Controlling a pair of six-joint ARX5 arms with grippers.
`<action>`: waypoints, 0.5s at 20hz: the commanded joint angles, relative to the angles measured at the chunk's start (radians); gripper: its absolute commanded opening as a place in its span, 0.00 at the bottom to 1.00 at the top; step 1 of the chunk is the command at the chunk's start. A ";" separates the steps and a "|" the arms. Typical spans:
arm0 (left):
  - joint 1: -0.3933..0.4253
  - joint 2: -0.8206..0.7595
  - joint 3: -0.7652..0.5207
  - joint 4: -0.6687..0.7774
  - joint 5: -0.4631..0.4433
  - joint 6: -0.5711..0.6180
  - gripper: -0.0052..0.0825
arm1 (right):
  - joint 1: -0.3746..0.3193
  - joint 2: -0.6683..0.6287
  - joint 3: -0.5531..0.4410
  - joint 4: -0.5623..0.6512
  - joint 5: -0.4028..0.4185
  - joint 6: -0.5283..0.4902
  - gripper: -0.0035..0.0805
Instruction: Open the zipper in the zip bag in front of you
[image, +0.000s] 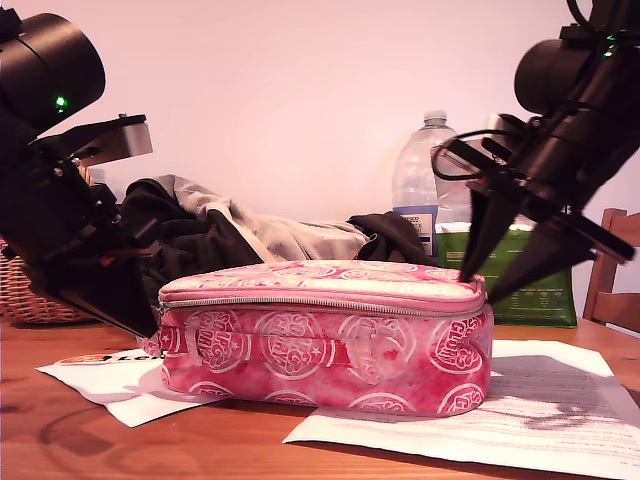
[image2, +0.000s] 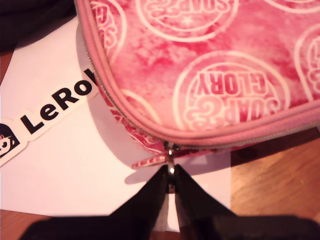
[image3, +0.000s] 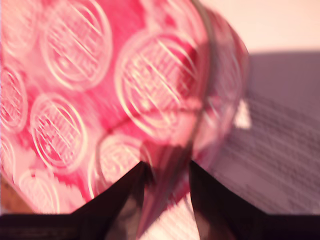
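The pink zip bag (image: 330, 340) with white round logos lies on papers on the table. Its zipper (image: 320, 302) runs shut below the lid. At the bag's end on the exterior view's left, my first gripper (image: 150, 328) is shut on the small metal zipper pull (image2: 171, 156); in the first wrist view my first gripper (image2: 171, 176) pinches it between black fingertips. At the other end, my second gripper (image: 482, 285) comes down on the top corner. In the second wrist view my second gripper (image3: 167, 175) has the zip bag (image3: 125, 90) rim between its fingers, blurred.
White papers (image: 540, 400) and a LeRobot sticker (image2: 50, 107) lie under the bag on the wooden table (image: 150, 450). Behind stand a water bottle (image: 425, 180), a green pouch (image: 520, 270), dark clothing (image: 200, 235) and a wicker basket (image: 30, 295). A chair (image: 615, 270) is at the exterior view's right.
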 joint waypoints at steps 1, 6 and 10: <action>0.010 -0.003 -0.034 -0.006 -0.004 0.000 0.04 | -0.035 0.007 0.003 -0.053 0.010 -0.019 0.36; 0.010 -0.003 -0.034 -0.007 0.019 -0.002 0.04 | -0.076 -0.016 0.053 -0.142 0.006 -0.182 0.39; 0.010 -0.013 -0.034 -0.045 0.069 -0.031 0.04 | -0.004 -0.121 0.064 -0.151 0.018 -0.382 0.39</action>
